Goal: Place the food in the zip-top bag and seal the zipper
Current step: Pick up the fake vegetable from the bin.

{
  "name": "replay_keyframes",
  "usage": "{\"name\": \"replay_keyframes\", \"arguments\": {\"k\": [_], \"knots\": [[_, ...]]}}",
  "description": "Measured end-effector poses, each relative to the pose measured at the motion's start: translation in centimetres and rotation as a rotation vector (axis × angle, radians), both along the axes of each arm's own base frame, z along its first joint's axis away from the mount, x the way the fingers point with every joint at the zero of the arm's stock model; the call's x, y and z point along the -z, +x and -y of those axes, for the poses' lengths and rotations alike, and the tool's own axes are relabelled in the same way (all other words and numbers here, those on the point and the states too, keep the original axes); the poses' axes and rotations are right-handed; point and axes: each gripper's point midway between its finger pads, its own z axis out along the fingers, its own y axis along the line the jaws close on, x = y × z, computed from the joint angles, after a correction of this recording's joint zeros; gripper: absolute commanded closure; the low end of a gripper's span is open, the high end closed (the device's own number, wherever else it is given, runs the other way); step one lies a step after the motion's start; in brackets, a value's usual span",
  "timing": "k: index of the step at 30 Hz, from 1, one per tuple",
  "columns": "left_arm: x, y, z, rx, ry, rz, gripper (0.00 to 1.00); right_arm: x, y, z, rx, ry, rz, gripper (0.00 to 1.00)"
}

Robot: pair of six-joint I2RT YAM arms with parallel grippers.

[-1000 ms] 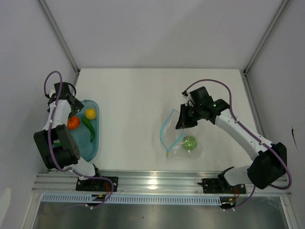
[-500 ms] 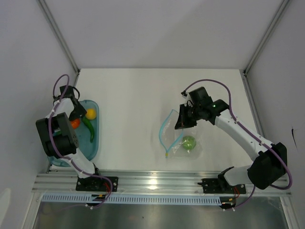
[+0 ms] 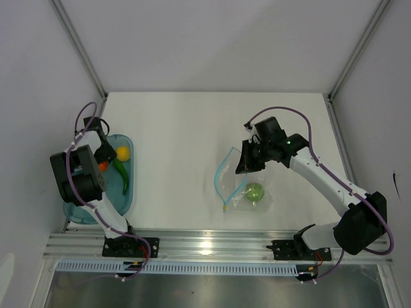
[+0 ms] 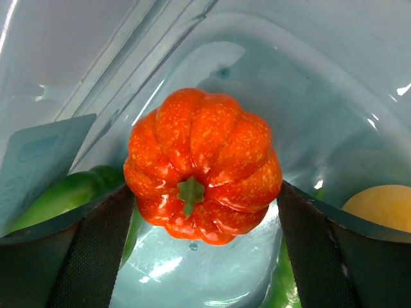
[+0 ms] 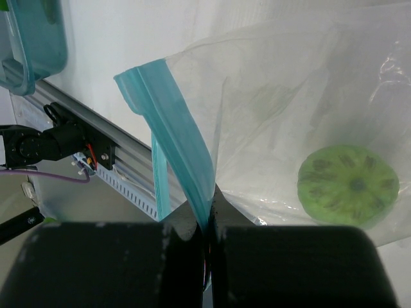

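Observation:
An orange round fruit (image 4: 202,163) lies in the teal tray (image 4: 308,77), and my left gripper (image 4: 205,191) stands open with a finger close to each side of it. The yellow piece (image 3: 122,153) and the green chili (image 3: 122,174) lie beside it in the tray. The clear zip-top bag (image 3: 247,186) lies right of centre with a green round fruit (image 5: 347,185) inside. My right gripper (image 5: 209,215) is shut on the light blue zipper (image 5: 173,122) and holds the mouth's upper lip up off the table.
The teal tray (image 3: 128,192) sits at the table's left edge, close to the side wall. A metal rail (image 3: 205,244) runs along the near edge under both arm bases. A green piece (image 4: 58,199) shows behind my left finger.
My left gripper has dropped into the tray over the orange fruit and its jaws have narrowed a little. The right arm and the bag have stayed put.

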Motion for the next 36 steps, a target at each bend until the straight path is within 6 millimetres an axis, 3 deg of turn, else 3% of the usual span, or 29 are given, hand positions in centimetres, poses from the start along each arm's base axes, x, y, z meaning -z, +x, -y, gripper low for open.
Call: {"name": "replay_keyframes", "arguments": {"k": [7,11,13,14,19,28,33,36], "knots": [[-0.3,0.6,-0.3,0.008,0.007,0.003,0.33,-0.4,-0.2,0.1,0.001,0.006,0.011,1.00],[-0.4,0.6,-0.3,0.013,0.008,0.001,0.62,-1.1,-0.4,0.3,0.001,0.014,0.026,1.00],[-0.4,0.6,-0.3,0.011,0.007,0.002,0.67,-1.2,-0.4,0.3,0.001,0.016,0.028,1.00],[-0.4,0.6,-0.3,0.009,0.007,0.003,0.76,-1.2,-0.5,0.3,0.001,0.015,0.027,1.00],[-0.8,0.2,-0.1,-0.003,0.002,0.006,0.99,-1.1,-0.5,0.3,0.001,0.015,0.026,1.00],[-4.9,-0.4,1.5,-0.038,0.004,0.088,0.99,-1.1,-0.4,0.4,0.004,0.011,0.027,1.00],[-9.9,-0.1,3.4,-0.008,0.022,0.238,0.99,-1.0,-0.4,0.4,0.005,0.008,0.027,1.00],[-13.2,0.1,6.1,0.060,0.012,0.359,0.99,-1.0,-0.4,0.5,0.007,0.005,0.027,1.00]]}}
